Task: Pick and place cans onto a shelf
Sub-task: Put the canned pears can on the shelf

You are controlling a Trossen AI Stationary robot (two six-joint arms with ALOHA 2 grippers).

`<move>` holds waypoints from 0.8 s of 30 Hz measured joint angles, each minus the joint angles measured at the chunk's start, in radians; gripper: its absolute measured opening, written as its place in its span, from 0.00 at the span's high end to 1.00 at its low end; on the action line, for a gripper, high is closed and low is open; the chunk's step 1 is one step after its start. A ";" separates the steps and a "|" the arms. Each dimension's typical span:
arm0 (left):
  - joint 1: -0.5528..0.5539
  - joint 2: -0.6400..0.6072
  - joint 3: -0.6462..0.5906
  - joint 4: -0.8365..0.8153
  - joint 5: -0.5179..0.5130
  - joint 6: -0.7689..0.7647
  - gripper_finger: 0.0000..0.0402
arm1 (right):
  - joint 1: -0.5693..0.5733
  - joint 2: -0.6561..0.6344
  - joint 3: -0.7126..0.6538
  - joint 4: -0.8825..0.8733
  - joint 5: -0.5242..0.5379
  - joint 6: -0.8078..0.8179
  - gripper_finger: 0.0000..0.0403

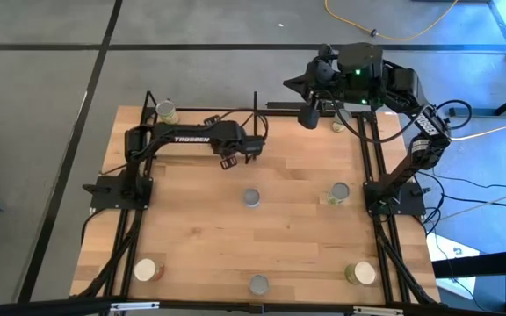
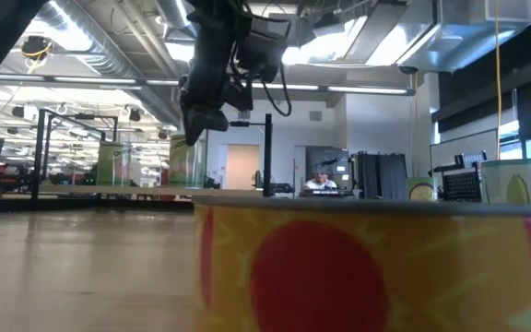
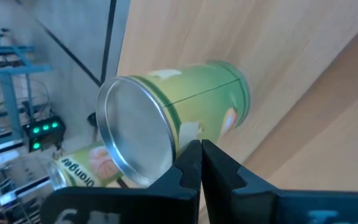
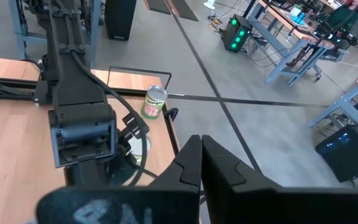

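Wooden-board black-post shelf (image 1: 262, 114) sat at table's far edge; left gripper (image 1: 233, 158) hovered just before it, fingers together, empty; right gripper (image 1: 308, 116) closed beside it; silver-topped green cans (image 1: 251, 197) lay scattered nearer.

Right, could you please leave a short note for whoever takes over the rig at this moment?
Left gripper: shut, empty, above the table's far middle.
Right gripper: shut, empty, raised near the far edge.
Shelf: at the far edge, with two cans standing on it.
Done: those two cans, it seems.
Left: at least five loose cans on the table, two mid-table and three along the near edge.
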 joint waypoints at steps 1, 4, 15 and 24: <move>0.003 0.000 0.000 -0.007 0.000 0.000 1.00 | 0.000 0.000 0.000 0.000 0.000 0.000 0.98; 0.012 0.000 0.000 -0.043 0.000 -0.007 1.00 | 0.000 0.000 0.000 0.000 0.000 0.000 0.98; -0.010 -0.088 0.061 -0.052 0.085 0.063 1.00 | 0.000 0.000 0.000 -0.020 0.000 0.000 0.98; 0.086 -0.141 0.100 0.161 0.283 0.185 1.00 | 0.000 0.000 0.000 -0.021 0.000 0.000 0.98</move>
